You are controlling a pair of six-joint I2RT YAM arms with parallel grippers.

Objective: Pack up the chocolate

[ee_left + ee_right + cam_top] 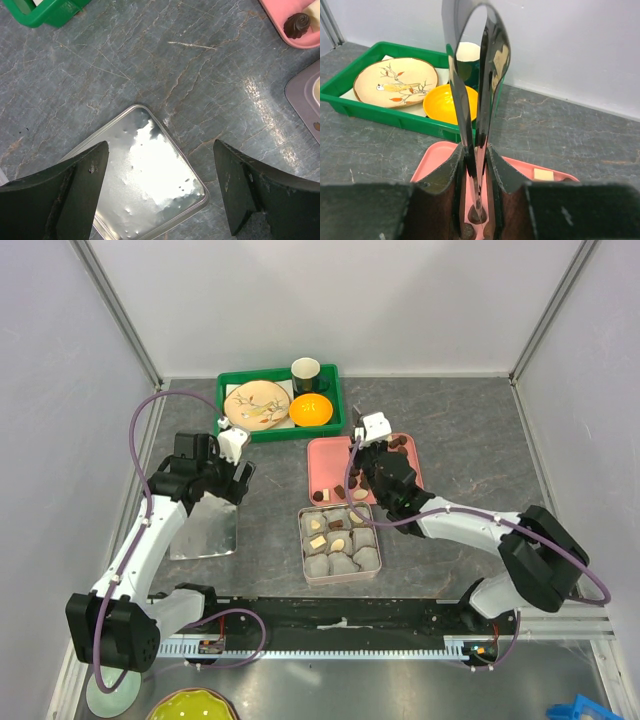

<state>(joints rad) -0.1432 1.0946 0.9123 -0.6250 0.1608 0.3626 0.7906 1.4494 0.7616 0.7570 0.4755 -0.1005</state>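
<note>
Chocolate pieces lie on the pink tray (pixel 325 465), several dark ones at its near edge (pixel 335 492) and far corner (pixel 400 443). The silver tin (pixel 372 562) in front holds grey paper cups, some with pieces in them (pixel 322 540). My right gripper (pixel 365 465) is over the tray, shut on metal tongs (pixel 475 90). The tong tips meet a dark piece (pixel 477 216) on the tray (pixel 432 162). A cream piece (pixel 543 174) lies to the right. My left gripper (pixel 160 145) is open and empty above the tin lid (pixel 150 185).
A green tray (pixel 232 390) at the back holds a patterned plate (pixel 255 403), an orange bowl (pixel 311 410) and a dark cup (pixel 306 371). The lid (pixel 205 530) lies at left. White walls enclose the grey table on three sides.
</note>
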